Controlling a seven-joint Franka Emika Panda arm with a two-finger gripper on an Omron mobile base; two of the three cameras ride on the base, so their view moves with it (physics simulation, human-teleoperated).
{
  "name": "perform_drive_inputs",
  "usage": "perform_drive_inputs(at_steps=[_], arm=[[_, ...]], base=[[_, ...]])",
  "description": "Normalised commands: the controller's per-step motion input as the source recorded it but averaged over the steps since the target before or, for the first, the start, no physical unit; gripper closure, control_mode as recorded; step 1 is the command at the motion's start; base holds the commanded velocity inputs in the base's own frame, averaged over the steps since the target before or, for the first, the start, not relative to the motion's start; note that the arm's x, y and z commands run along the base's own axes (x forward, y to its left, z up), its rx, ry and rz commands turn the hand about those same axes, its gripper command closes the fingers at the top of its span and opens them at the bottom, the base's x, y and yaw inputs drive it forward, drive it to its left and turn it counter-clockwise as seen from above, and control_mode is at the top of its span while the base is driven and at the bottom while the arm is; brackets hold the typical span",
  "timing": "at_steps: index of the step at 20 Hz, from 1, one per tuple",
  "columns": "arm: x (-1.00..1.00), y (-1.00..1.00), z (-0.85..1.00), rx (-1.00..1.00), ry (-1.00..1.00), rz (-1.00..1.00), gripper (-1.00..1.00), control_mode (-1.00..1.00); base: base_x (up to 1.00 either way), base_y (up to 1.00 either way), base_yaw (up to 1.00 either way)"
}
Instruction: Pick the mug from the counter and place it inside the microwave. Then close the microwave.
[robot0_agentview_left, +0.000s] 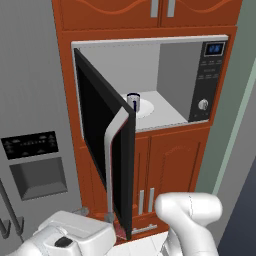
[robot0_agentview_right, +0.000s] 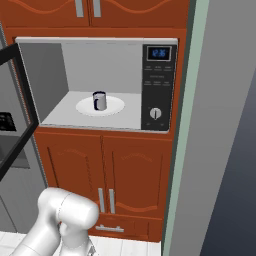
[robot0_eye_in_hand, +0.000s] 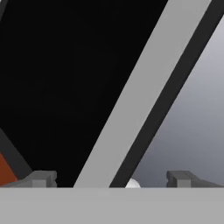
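The microwave (robot0_agentview_right: 100, 82) control panel (robot0_agentview_right: 158, 87) carries a blue digital display (robot0_agentview_right: 159, 53) whose digits are too blurred to read; small white button labels below it, and on the refrigerator's dispenser panel (robot0_agentview_left: 30, 145), are likewise illegible.

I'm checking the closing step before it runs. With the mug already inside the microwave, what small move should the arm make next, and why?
Probably press the open gripper against the door and start swinging it shut. The mug stands upright on the white turntable plate inside the microwave, nothing is held, and the door hangs wide open; in the hand view its black glass and silver handle lie right ahead of the fingertips.
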Motion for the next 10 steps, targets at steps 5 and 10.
perform_drive_inputs(at_steps=[5, 10], arm=[[0.00, 0.11, 0.00, -0.01, -0.05, -0.01, -1.00, -1.00], [0.00, 0.00, 0.00, 0.00, -0.03, -0.01, -1.00, -1.00]], base=[[0.00, 0.00, 0.00], [0.00, 0.00, 0.00]])
